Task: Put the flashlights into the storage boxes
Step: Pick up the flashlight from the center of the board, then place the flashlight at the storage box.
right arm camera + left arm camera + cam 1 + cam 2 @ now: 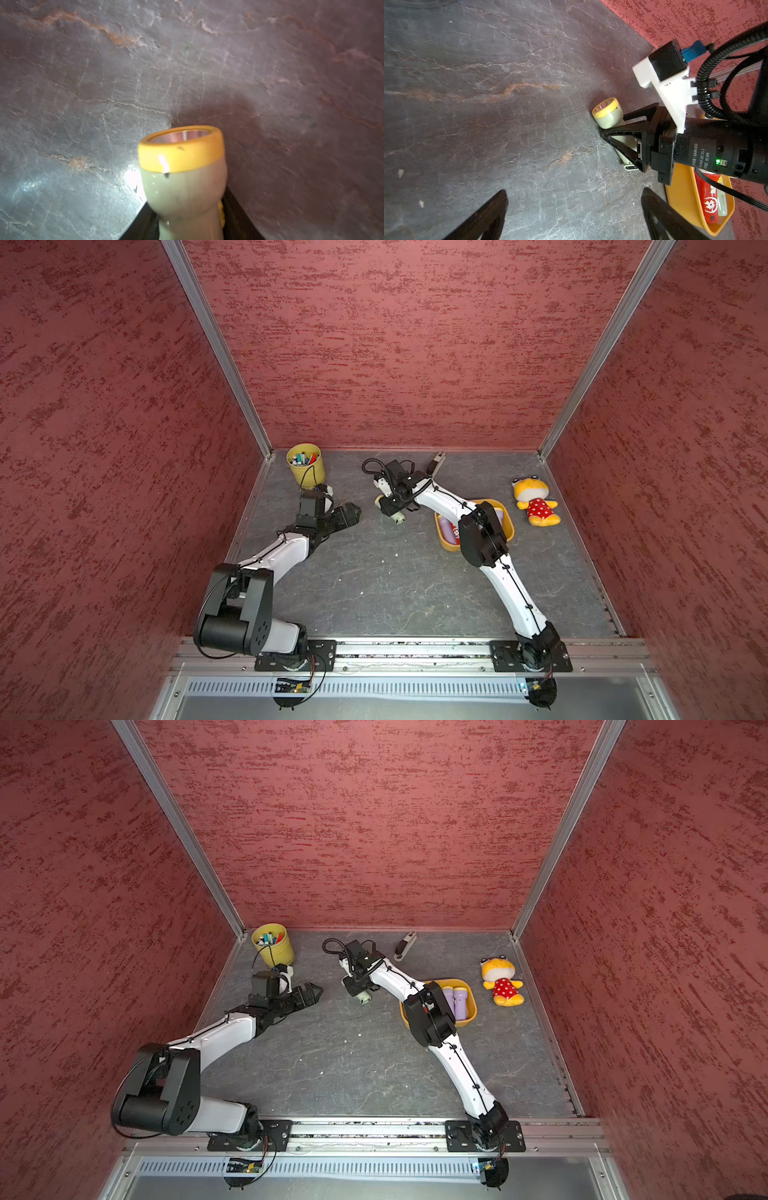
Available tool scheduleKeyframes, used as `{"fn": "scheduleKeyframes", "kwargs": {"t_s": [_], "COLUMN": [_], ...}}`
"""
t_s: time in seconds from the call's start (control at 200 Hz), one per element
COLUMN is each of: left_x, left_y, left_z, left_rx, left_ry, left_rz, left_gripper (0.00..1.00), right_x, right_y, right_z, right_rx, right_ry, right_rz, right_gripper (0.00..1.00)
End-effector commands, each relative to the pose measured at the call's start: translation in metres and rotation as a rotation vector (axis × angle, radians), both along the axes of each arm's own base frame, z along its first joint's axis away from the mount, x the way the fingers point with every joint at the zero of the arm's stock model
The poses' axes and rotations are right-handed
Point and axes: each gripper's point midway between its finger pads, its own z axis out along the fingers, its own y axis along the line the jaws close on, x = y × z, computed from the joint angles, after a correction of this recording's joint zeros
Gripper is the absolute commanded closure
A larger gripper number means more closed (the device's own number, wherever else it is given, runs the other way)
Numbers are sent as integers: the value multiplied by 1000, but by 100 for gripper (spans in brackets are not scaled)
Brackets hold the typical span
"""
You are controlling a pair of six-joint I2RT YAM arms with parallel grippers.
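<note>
Right gripper (pixel 613 125) clamped on pale green flashlight (pixel 182 187) barrel. Judged light, rigid, slippery plastic; best hold: barrel behind head. Left gripper (pixel 573 190) apart, empty.

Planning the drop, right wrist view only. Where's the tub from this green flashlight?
Observer: The orange tub sits to the robot's right of the pale green flashlight.
Operator: What's in it?
Observer: Three lilac flashlights, a red one and a pale green one show; the right arm hides part of the tub.
Operator: Left arm clear?
Observer: Yes, the left arm is off by the yellow cup, jaws wide open, empty.
</note>
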Motion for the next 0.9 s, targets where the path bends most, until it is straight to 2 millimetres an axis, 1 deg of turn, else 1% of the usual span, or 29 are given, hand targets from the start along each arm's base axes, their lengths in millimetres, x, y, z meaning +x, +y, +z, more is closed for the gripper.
{"fn": "scheduleKeyframes", "kwargs": {"t_s": [0.0,0.095,0.225,0.286,0.321,0.361,0.396,0.406,0.421,0.451,0.551,0.566,0.581,0.631,0.656,0.666,0.711,0.731,0.761,0.776,0.802,0.897], "left_x": [0,0,4,5,6,8,9,9,9,10,13,13,13,12,13,13,12,12,12,11,11,8], "left_y": [0,-2,-9,-18,-24,-33,-41,-44,-49,-57,-90,-96,-102,-120,-130,-133,-148,-154,-162,-167,-174,-197], "left_z": [3,9,18,23,26,29,32,32,33,34,38,39,39,39,42,43,45,45,46,45,46,44], "left_rx": [-2,4,15,15,17,24,32,34,36,41,37,36,34,30,25,27,32,36,42,42,45,50], "left_ry": [-12,-24,-48,-58,-66,-78,-89,-91,-92,-97,-109,-110,-109,-105,-111,-112,-118,-120,-121,-119,-120,-115], "left_rz": [-10,-12,-28,-47,-60,-81,-98,-105,-117,-134,-204,-217,-229,-267,-288,-295,-326,-338,-355,-365,-381,-431], "left_gripper": [0,0,0,0,0,0,0,0,0,0,0,0,0,0,0,0,0,0,0,0,0,0], "right_x": [6,7,1,-3,-8,-12,-17,-17,-20,-24,-40,-41,-44,-53,-57,-58,-67,-71,-77,-80,-87,-105], "right_y": [-1,-1,-8,-16,-24,-34,-44,-46,-52,-62,-104,-110,-118,-144,-157,-162,-188,-198,-214,-221,-233,-269], "right_z": [17,39,80,101,106,120,125,129,130,140,154,158,156,158,159,163,158,159,153,161,157,154], "right_rx": [-3,21,83,109,111,122,124,128,128,141,161,167,163,165,167,172,169,174,171,187,187,182], "right_ry": [-37,-76,-155,-202,-214,-241,-247,-256,-257,-273,-293,-301,-298,-303,-307,-314,-309,-311,-300,-316,-311,-317], "right_rz": [-23,-32,-56,-73,-85,-105,-122,-128,-136,-155,-233,-246,-260,-311,-339,-350,-402,-425,-460,-475,-501,-575], "right_gripper": [60,61,61,61,62,61,61,61,61,61,61,61,61,61,61,61,61,61,61,61,61,61]}}
